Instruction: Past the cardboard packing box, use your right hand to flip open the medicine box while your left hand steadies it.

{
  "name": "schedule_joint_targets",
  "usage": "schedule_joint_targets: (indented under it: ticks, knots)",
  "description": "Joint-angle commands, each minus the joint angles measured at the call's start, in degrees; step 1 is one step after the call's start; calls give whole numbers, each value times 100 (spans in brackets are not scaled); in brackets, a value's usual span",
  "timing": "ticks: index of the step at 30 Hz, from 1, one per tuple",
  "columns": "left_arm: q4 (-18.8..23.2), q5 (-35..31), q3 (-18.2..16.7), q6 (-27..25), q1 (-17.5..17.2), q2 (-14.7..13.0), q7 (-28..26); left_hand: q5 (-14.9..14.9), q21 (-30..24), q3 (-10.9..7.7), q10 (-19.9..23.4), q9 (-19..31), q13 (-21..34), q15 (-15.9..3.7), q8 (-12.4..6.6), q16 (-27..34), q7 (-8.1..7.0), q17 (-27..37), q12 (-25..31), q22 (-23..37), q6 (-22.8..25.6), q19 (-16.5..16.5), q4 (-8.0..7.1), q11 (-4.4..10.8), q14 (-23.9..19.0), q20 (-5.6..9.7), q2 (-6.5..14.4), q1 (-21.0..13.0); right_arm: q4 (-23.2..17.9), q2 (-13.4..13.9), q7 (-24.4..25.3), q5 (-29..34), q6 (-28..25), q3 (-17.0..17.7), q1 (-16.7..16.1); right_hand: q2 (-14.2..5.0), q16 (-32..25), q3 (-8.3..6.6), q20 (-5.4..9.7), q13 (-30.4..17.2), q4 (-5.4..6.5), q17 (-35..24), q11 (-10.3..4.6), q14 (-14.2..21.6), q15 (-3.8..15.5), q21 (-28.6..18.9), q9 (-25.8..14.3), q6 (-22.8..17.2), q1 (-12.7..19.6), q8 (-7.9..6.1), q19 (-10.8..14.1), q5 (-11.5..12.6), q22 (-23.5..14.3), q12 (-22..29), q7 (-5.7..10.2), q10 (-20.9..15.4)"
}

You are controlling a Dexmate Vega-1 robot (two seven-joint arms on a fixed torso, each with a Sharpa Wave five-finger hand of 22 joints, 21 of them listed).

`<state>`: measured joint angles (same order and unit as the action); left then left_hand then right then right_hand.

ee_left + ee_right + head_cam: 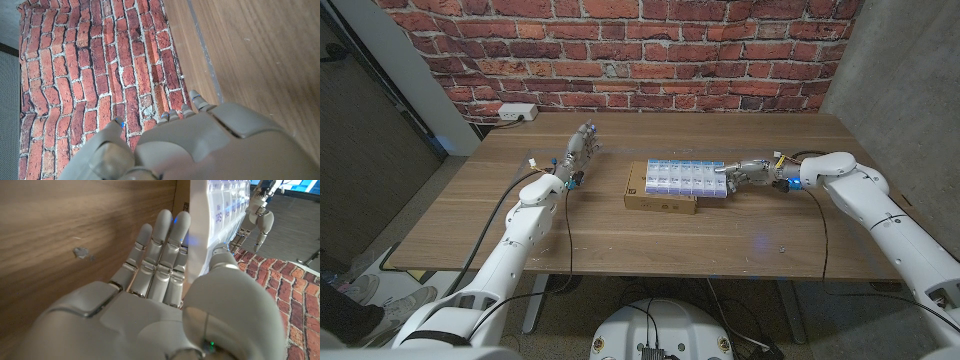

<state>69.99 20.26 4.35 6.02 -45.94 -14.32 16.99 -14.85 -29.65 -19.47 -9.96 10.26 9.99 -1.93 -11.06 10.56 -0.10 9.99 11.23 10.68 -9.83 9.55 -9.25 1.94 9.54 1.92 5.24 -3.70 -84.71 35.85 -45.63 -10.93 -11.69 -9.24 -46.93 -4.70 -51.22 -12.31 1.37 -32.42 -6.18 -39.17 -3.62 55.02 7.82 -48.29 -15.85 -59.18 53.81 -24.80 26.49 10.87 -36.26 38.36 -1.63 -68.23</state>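
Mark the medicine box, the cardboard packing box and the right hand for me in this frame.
medicine box (682, 177): head view, on its clear compartmented lid.
cardboard packing box (660, 203): head view, on its brown front face below the medicine box.
right hand (744, 170): head view, on the hand's middle, at the medicine box's end.

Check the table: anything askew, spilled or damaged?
Nothing spilled or damaged. The medicine box lies square behind the cardboard box. One oddity: the left hand hangs clear of it, while the right hand is at its end.
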Motion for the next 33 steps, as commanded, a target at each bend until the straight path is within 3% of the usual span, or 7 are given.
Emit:
schedule_joint_targets:
  ticks: [1,12,18,27,30,31,33]
  knots:
    - [13,34,44,-33,10,-20,47,-24,1,7,-1164,22,31,0,20,-11,-2,19,-4,17,-1008,691,22,-33,1112,59,237,0,286,-476,425,-376,893,502,-364,-627,-87,-282,76,-62,-212,-47,-27,22,377,-78,-52,-149,715,-55,9,-16,-34,49,91,8]
    - [-40,20,65,-29,58,-29,111,-17,3,31,-1104,22,31,8,19,3,-16,15,18,14,-1004,655,48,-31,1063,73,178,-13,555,-788,582,-629,1360,713,-455,-599,-177,-314,131,-90,-175,-43,-34,59,429,-239,-114,-179,795,-97,4,-38,-60,80,76,-32]
    - [-61,5,79,-18,90,-42,158,6,19,88,-991,18,30,56,9,20,-32,5,49,1,-965,623,164,-69,963,55,-12,-97,660,-918,672,-687,1536,766,-447,-595,-228,-343,169,-112,-166,-41,-40,109,454,-357,-142,-209,854,-121,32,-42,-76,105,72,-61]
    - [-72,-86,139,5,140,-85,199,16,23,115,-926,16,31,82,8,20,-15,2,62,-6,-952,576,244,-82,913,14,-112,-171,664,-1186,1074,-754,1788,932,-573,-574,-260,-401,220,-148,-169,-135,-43,131,472,-471,-184,-216,908,-145,58,-38,-88,135,33,-84]
    - [-48,-194,196,58,150,-128,171,37,6,155,-734,15,35,216,-37,57,33,5,103,-12,-817,397,460,-120,689,-216,-318,-400,674,-1317,1230,-790,1937,998,-623,-565,-263,-416,227,-152,-165,-162,-46,142,467,-500,-197,-209,913,-148,46,-38,-92,140,28,-88]
    - [-33,-218,214,66,151,-143,170,39,10,157,-697,15,35,221,-45,60,33,5,112,-12,-790,394,483,-125,664,-221,-336,-428,660,-1346,1288,-785,1963,1012,-642,-561,-261,-423,230,-153,-167,-170,-50,141,469,-513,-202,-213,918,-152,50,-37,-93,141,28,-91]
    - [10,-257,239,78,146,-160,144,53,43,170,-366,26,44,296,-128,103,59,16,188,-2,-476,351,682,-169,394,-358,-462,-674,633,-1425,1446,-762,2044,1047,-683,-558,-256,-438,231,-147,-166,-184,-50,143,472,-535,-211,-212,926,-155,48,-36,-95,139,31,-95]
